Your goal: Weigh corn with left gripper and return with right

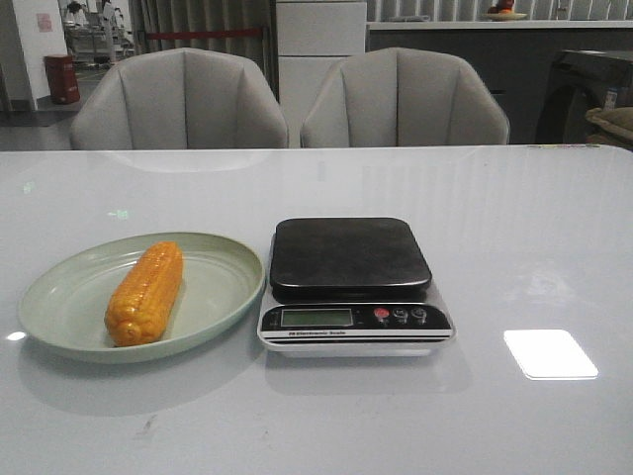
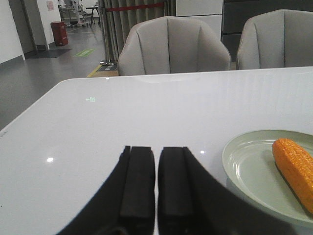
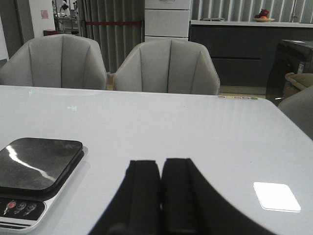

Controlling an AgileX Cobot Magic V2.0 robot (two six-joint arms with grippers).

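Observation:
The orange-yellow corn (image 1: 145, 293) lies on the pale green plate (image 1: 213, 292) at the left of the table. It also shows in the left wrist view (image 2: 295, 169), on the plate (image 2: 249, 169). A kitchen scale (image 1: 350, 257) with a black top stands right of the plate; its platform is bare, and it also shows in the right wrist view (image 3: 36, 164). My left gripper (image 2: 156, 152) is partly open and empty, over bare table left of the plate. My right gripper (image 3: 161, 164) is partly open and empty, right of the scale. Neither gripper shows in the front view.
Two grey chairs (image 1: 183, 99) (image 1: 404, 97) stand behind the table's far edge. A bright patch of reflected light (image 1: 550, 353) lies on the table right of the scale. The scale's display and buttons (image 1: 400, 315) face the front.

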